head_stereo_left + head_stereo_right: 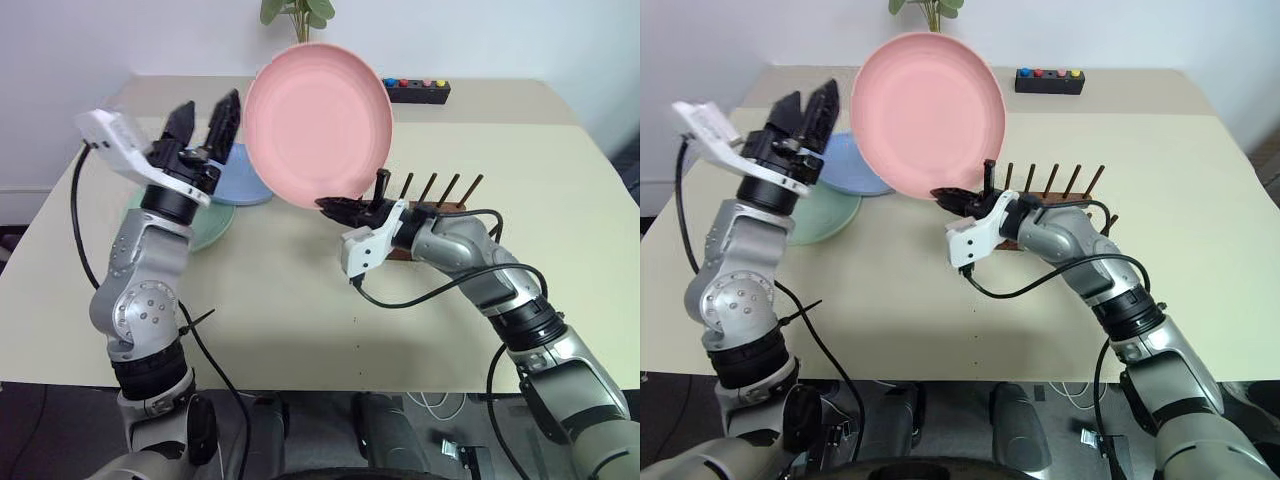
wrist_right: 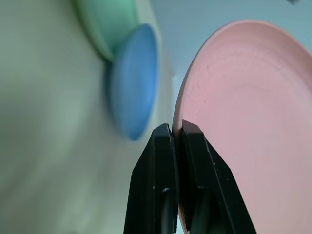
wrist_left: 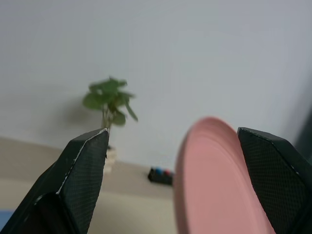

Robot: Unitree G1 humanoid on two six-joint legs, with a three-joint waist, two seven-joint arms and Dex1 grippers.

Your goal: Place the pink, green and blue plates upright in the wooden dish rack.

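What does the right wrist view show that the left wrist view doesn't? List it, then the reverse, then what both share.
Right wrist view alone: the right gripper shut on the rim of the pink plate, plus the green plate on the table. Left wrist view alone: the open left gripper, a plant, a button box. Shared: the pink plate and the blue plate.

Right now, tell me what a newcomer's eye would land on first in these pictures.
The pink plate stands out first: it is held up on edge above the table, its lower rim pinched by the right gripper, whose fingers are shut on it. Beside it the left gripper stands open and apart from the plate. Behind that, the blue plate and the green plate lie on the table, and the wooden dish rack waits just behind the right gripper.
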